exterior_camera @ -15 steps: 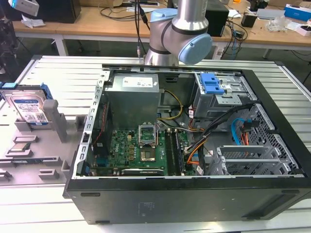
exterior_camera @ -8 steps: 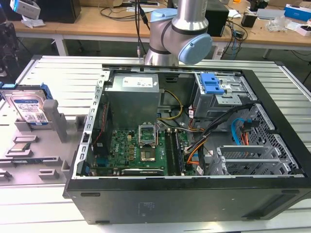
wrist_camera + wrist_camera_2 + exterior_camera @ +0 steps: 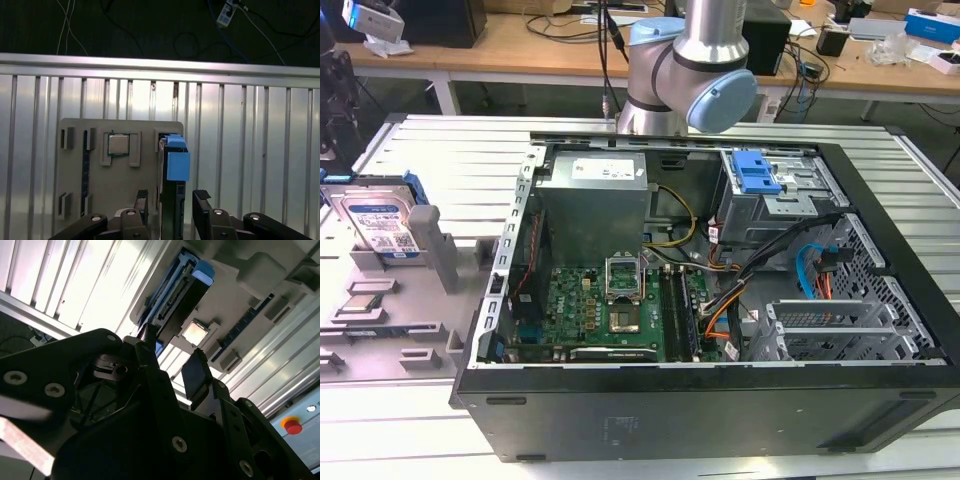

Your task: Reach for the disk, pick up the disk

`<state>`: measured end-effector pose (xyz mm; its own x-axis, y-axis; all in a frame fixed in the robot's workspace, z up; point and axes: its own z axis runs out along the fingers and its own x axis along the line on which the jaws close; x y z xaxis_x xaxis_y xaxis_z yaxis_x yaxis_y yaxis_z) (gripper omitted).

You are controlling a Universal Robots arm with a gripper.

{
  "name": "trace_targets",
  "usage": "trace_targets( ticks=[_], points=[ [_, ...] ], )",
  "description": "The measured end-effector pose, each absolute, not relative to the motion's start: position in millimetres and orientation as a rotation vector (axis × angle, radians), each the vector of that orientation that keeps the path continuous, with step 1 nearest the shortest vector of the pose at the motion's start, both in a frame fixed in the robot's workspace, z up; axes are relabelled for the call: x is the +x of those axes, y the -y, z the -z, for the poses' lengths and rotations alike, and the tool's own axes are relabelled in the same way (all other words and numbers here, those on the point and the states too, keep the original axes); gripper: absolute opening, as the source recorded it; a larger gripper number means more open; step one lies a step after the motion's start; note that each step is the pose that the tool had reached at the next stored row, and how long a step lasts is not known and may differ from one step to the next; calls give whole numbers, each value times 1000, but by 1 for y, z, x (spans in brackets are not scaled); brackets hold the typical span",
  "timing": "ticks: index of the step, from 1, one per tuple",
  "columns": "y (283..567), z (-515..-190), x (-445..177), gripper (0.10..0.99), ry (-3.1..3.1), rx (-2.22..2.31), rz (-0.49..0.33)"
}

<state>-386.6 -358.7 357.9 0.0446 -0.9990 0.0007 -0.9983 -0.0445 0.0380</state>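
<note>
The disk [image 3: 382, 226] stands on edge in a slot of the grey holder plate [image 3: 430, 345] at the exterior view's left, its blue-and-white label facing out and its blue bracket along the sides. In the first wrist view I look down on the disk's thin edge [image 3: 173, 165], capped in blue. My gripper [image 3: 171, 201] is open, one dark fingertip on each side of that edge line and still apart from it. In the second wrist view the disk [image 3: 182, 295] lies beyond the open gripper [image 3: 172, 369]. Nothing is held.
A small square processor chip [image 3: 119, 144] sits in the plate beside the disk. The plate rests on a ribbed aluminium table [image 3: 440, 150]. An open computer case [image 3: 700, 300] stands in the middle, the arm's joint [image 3: 690, 75] behind it. A red stop button [image 3: 292, 426] is on a light-blue panel beyond the table's edge.
</note>
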Motion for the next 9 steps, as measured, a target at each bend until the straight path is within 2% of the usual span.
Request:
trace_targets(
  ticks=[9],
  points=[
    [359, -351, -387, 482, 2152, 2250, 40]
  ],
)
